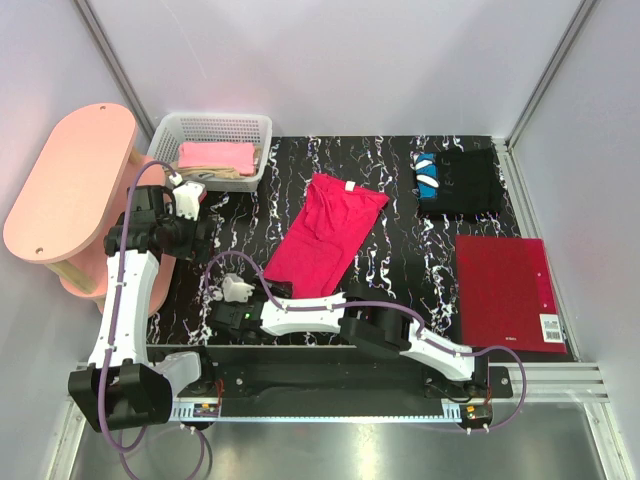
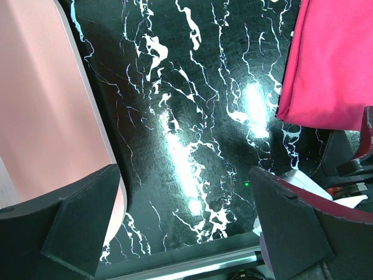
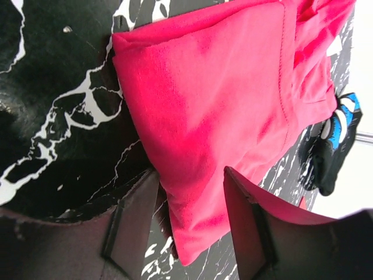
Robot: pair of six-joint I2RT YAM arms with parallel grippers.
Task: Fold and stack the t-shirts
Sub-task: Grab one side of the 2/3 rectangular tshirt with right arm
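The crimson-red t-shirt [image 1: 325, 240] lies partly folded into a long strip mid-table, its white neck tag at the far end. My right gripper [image 3: 191, 174] is open, one finger on each side of the shirt's near corner [image 3: 204, 116], and the cloth hangs loosely between them; in the top view it sits low at the shirt's near-left end [image 1: 262, 300]. My left gripper [image 2: 185, 175] is open over bare marble, left of the red shirt [image 2: 332, 64]; from above it sits near the stool [image 1: 195, 232]. A folded black t-shirt [image 1: 460, 183] with a blue-white patch lies at the back right. Pink and beige t-shirts [image 1: 215, 157] lie in the basket.
A white mesh basket [image 1: 262, 140] stands at the back left. A pink oval stool [image 1: 70, 180] is beside the left arm. A stiff dark-red rectangle with a barcode label [image 1: 507, 290] lies at the right. Grey walls enclose the table.
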